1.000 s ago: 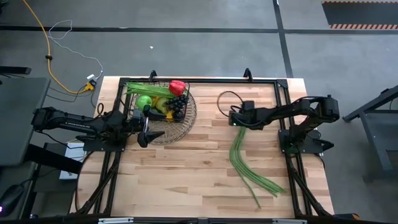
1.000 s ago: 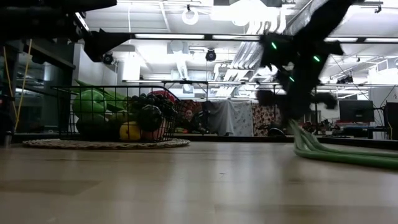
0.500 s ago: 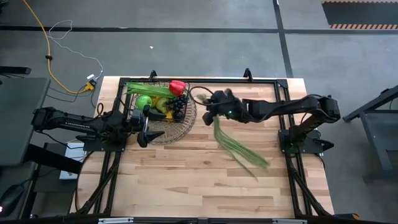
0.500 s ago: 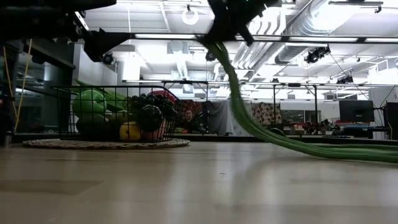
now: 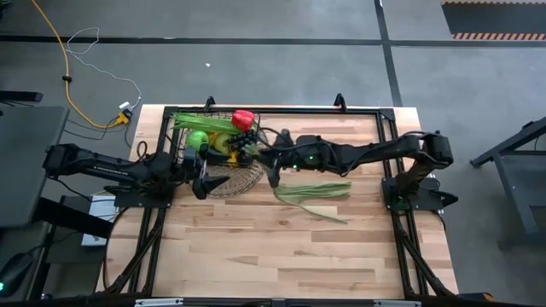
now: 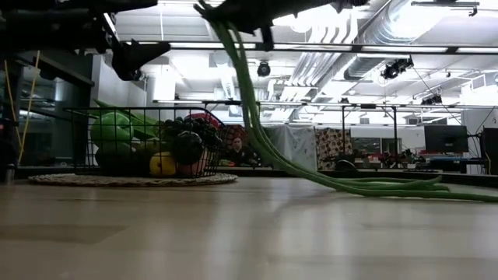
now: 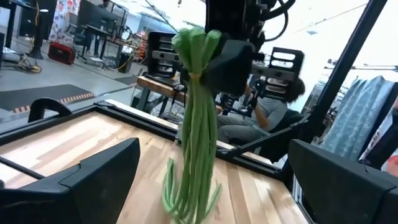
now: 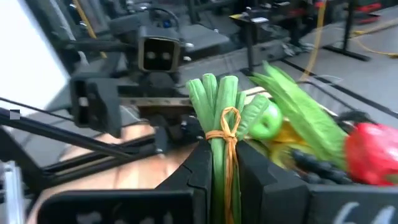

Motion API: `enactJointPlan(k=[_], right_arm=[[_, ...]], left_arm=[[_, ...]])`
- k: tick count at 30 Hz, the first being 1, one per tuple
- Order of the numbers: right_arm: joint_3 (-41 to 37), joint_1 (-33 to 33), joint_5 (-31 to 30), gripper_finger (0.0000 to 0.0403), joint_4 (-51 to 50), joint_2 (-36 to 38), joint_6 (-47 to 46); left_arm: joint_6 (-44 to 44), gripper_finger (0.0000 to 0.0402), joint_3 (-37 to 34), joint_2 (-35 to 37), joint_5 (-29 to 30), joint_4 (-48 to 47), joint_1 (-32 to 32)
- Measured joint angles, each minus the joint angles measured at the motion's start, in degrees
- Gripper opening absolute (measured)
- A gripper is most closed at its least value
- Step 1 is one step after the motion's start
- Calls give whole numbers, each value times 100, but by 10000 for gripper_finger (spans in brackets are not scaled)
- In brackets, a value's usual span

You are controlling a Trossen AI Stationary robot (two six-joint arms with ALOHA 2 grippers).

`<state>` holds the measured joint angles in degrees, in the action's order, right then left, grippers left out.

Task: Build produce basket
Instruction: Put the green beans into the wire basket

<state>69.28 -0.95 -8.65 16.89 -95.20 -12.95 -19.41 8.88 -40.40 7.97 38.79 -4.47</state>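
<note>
One bunch of long green beans (image 5: 311, 190) hangs clenched in the right claw (image 5: 271, 160) beside the basket (image 5: 247, 175).

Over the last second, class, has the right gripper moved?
Yes. The right gripper, shut on the long green beans, has crossed the table toward the basket.

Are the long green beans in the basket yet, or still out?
Out. The right gripper is shut on the long green beans at their tied end beside the basket; their loose ends trail on the table.
</note>
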Motion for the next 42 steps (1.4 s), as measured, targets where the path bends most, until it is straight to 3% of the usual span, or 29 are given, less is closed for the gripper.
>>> enactJointPlan(k=[12,21,34,42], right_arm=[[-2,0,579,28,1670,-590,-505],[-2,63,564,28,2385,-871,-665],[-2,100,619,28,2358,-874,-862],[-2,111,630,28,2321,-874,-883]], left_arm=[[-39,400,30,-1781,-58,2177,0],[-148,400,681,-2958,-87,2333,91],[41,395,942,-3513,460,2880,151],[108,324,1165,-3814,181,2904,151]])
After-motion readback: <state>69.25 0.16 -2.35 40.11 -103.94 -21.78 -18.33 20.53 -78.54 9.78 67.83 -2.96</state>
